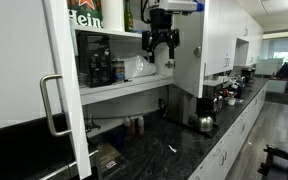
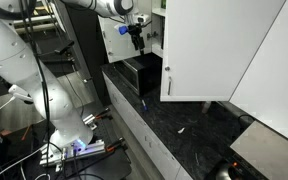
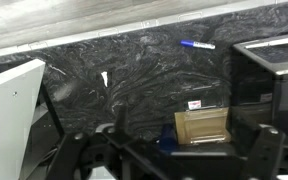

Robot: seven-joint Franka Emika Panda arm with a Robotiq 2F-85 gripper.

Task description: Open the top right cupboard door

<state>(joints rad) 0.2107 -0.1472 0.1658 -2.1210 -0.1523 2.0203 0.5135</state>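
One gripper point(image 3: 169, 152) nearest in the wrist view. Two dark fingers point(image 3: 72, 152), spread wide, nothing between them. Beneath, one black marbled countertop point(image 3: 134, 70) carrying one brownish box point(image 3: 202, 125) at 4 o'clock, one black appliance point(image 3: 274, 70) at 3 o'clock, one small white scrap point(image 3: 104, 77) near centre, and one blue pen point(image 3: 197, 44) far off at 1 o'clock.

Nearest in an exterior view, one big white panel point(image 1: 19, 60) with one silver loop handle point(image 1: 50, 105) at 8 o'clock. Beyond it, two white shelves point(image 1: 124, 90) in an open cupboard, with the gripper point(image 1: 162, 42) hanging in front of them at 12 o'clock, touching nothing. Further along the counter, one metal kettle point(image 1: 204, 122) at 4 o'clock.

From the opposite side, one white arm point(image 2: 24, 55) at 9 o'clock, reaching up to the gripper point(image 2: 136, 30). One top right cupboard door point(image 2: 219, 45) at 3 o'clock of the gripper, well apart from the fingers and seemingly swung out, with cupboard interior showing beside it. One slim silver handle point(image 2: 167, 87) at the door's 7 o'clock corner — untouched.
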